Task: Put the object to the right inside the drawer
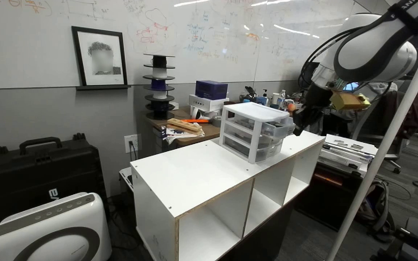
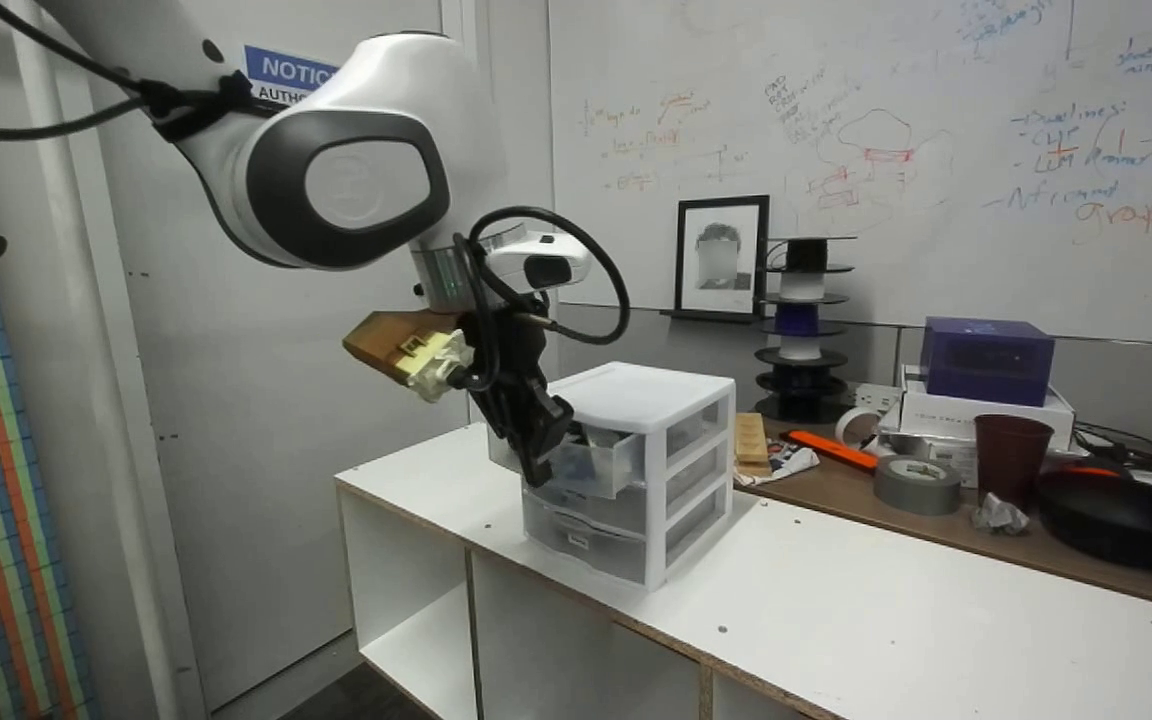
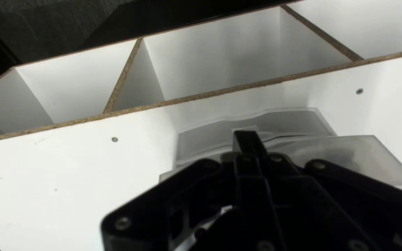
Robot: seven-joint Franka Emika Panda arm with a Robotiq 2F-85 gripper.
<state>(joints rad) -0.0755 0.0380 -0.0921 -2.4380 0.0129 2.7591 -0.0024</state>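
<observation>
The small white-framed drawer unit stands on the white cabinet. Its top clear-plastic drawer (image 1: 283, 128) is pulled partly out, with dark contents inside; this drawer also shows in an exterior view (image 2: 601, 468) and the wrist view (image 3: 358, 157). The lower drawers are in. My gripper (image 2: 540, 468) is just in front of the top drawer, pointing down; it also shows in an exterior view (image 1: 297, 128). In the wrist view its fingers (image 3: 250, 139) look together, with nothing visible between them. I cannot tell whether they touch the drawer front. No separate object to the right can be made out.
The white open-fronted shelf cabinet (image 1: 194, 174) carries the drawer unit (image 2: 646, 400) near its front edge. Behind it a brown desk (image 2: 836, 500) holds tape, a cup, a black pan and boxes. A pale pole (image 1: 386, 145) stands near the arm.
</observation>
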